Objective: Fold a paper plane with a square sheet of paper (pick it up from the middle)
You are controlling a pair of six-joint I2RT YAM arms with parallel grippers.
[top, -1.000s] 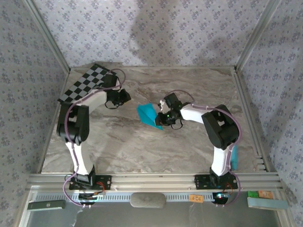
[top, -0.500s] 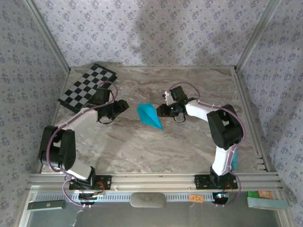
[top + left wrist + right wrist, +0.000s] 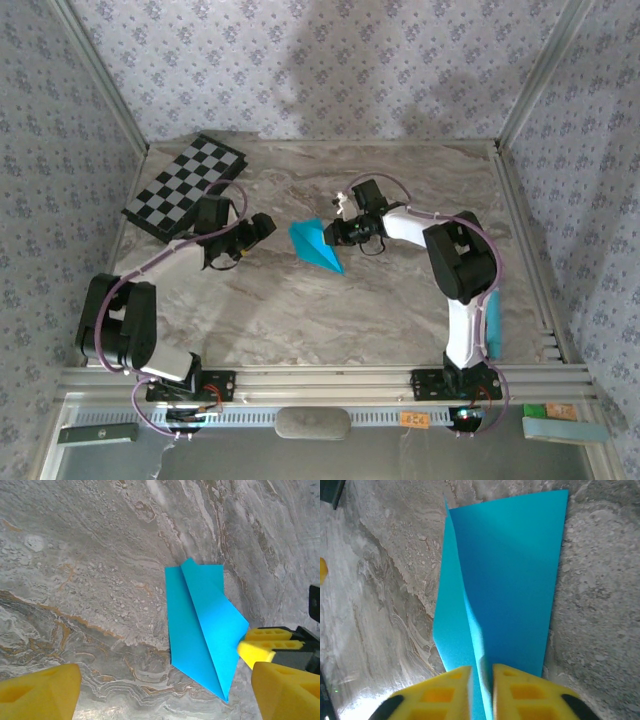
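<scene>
Your right fingers (image 3: 462, 682) pinch the raised centre crease of the paper plane (image 3: 505, 570), which lies on the marble tabletop (image 3: 75, 555) and stretches away from their tips. Your left fingers (image 3: 263, 226) are spread wide and hold nothing. The plane sits ahead of them, apart, between them and the right fingers.

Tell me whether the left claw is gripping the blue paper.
No, the left claw has its yellow fingers wide apart, and the blue paper lies on the table beyond them, untouched by them.
</scene>
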